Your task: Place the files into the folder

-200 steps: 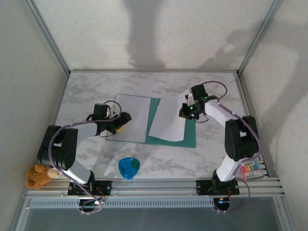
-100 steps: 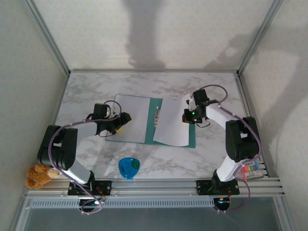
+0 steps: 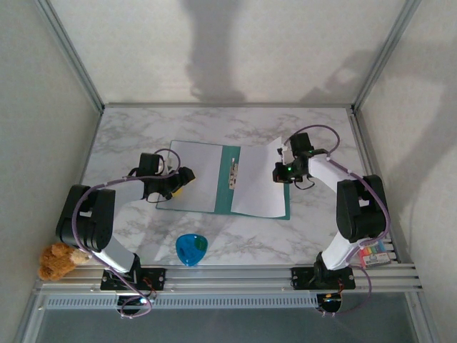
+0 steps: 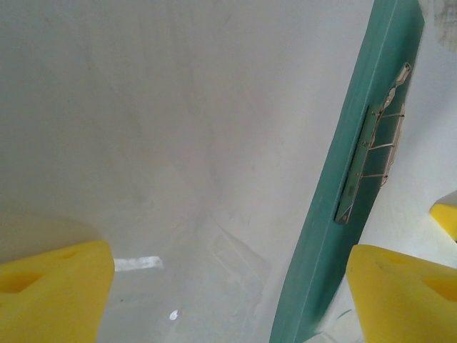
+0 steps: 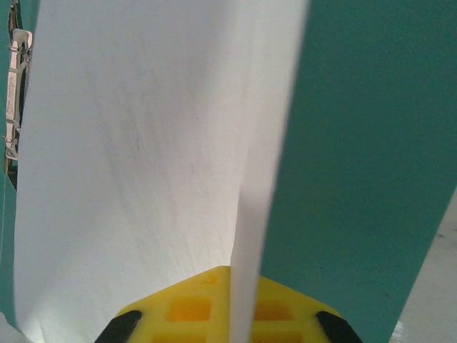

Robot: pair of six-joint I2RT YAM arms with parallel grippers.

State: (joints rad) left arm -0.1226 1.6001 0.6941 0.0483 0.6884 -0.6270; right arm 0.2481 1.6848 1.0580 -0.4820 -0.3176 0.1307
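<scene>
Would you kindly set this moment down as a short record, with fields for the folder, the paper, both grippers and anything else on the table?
folder: open flat on the table, metal clip on its spine
sheet: over the folder's right half, right edge raised
right gripper: jaws shut on the sheet's right edge
left gripper: jaws open at the folder's left half, holding nothing
nearby: blue cup in front of the folder; stuffed toy by the left arm's base
</scene>
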